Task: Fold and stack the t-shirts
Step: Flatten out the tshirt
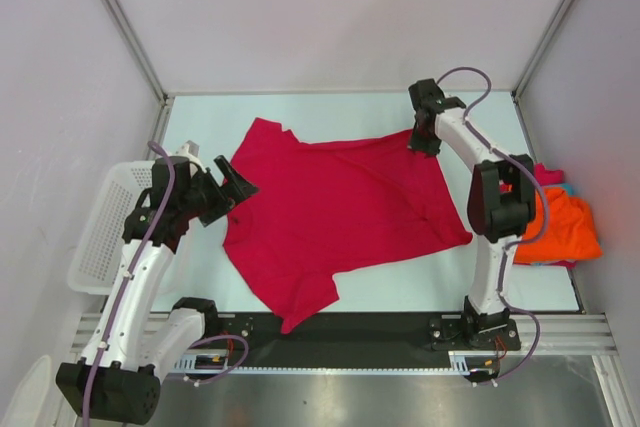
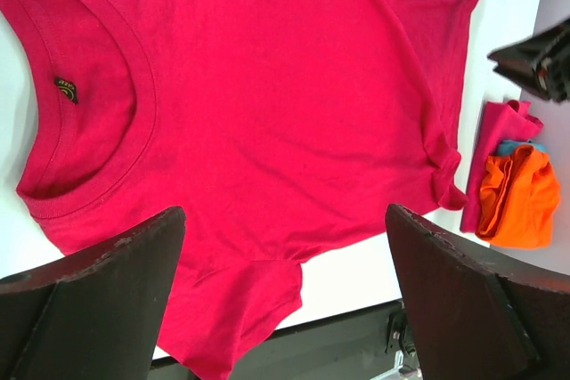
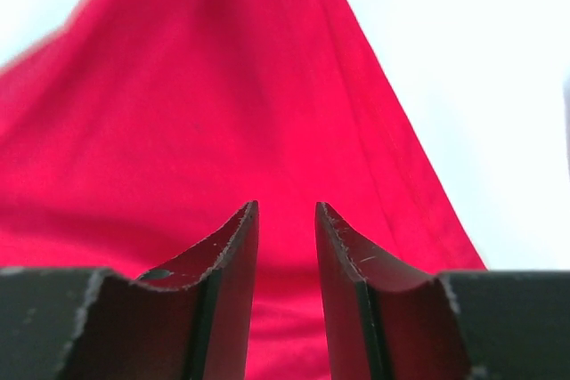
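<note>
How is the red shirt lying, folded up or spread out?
Spread out. The red t-shirt lies open and flat on the table, with its collar and both sleeves showing.

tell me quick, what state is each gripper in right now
Left gripper: wide open, empty, above the crimson red cloth t-shirt.
Right gripper: partly open, nothing between its fingers, over the same shirt.
</note>
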